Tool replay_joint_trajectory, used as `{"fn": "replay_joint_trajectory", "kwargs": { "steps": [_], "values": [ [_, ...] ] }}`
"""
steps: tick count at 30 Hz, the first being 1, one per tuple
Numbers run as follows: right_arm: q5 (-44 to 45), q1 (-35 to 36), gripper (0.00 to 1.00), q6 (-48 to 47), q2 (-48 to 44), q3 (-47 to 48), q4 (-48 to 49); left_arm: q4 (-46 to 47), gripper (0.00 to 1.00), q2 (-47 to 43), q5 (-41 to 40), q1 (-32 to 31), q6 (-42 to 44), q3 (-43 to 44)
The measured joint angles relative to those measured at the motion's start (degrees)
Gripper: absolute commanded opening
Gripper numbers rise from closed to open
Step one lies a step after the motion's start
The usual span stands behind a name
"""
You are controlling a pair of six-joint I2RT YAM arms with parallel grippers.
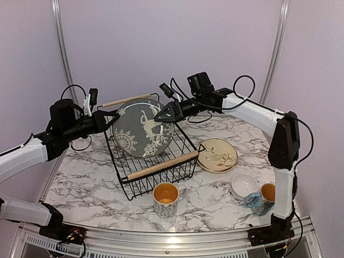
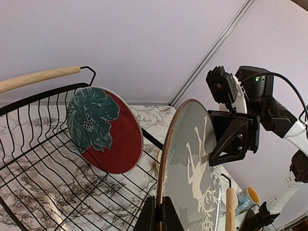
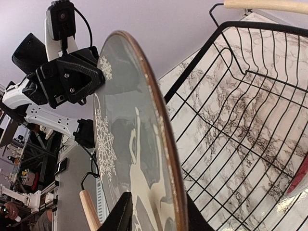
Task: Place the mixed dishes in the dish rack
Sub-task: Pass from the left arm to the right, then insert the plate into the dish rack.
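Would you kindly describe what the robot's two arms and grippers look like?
Both arms, left arm and right arm, have white shells with black joints and looping black cables. The left gripper and right gripper are black, wedge-shaped, with visible screws.

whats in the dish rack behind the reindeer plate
A red plate with a teal leaf stands tilted in the dish rack behind the reindeer plate. From above, the reindeer plate covers it completely.

From above, the reindeer plate hides the red plate.
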Motion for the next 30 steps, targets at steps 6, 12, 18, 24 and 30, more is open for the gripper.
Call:
{"fn": "replay_joint_trajectory", "kwargs": {
  "steps": [6,12,18,24,30],
  "values": [
    [0.2,-0.6,0.05,0.0,0.0,0.0,0.2,0.0,0.0,0.0,-0.1,0.0,0.9,0.0],
    [-1.9,-1.5,0.0,0.6,0.0,-0.5,0.5,0.0,0.33,0.0,-0.4,-0.2,1.4,0.0],
    [3.9,-1.9,0.0,-3.1,0.0,-0.1,-3.6,-3.2,0.55,0.1,-4.5,-0.3,1.3,3.6],
    [10.9,-4.2,0.0,-6.5,-1.0,1.6,-6.3,-10.3,0.58,-0.8,-12.0,-0.3,2.9,7.5],
    [19.6,-4.7,0.0,-7.9,-3.9,2.8,-6.6,-15.3,0.58,-4.5,-17.7,-0.2,3.2,7.2]
  ]
}}
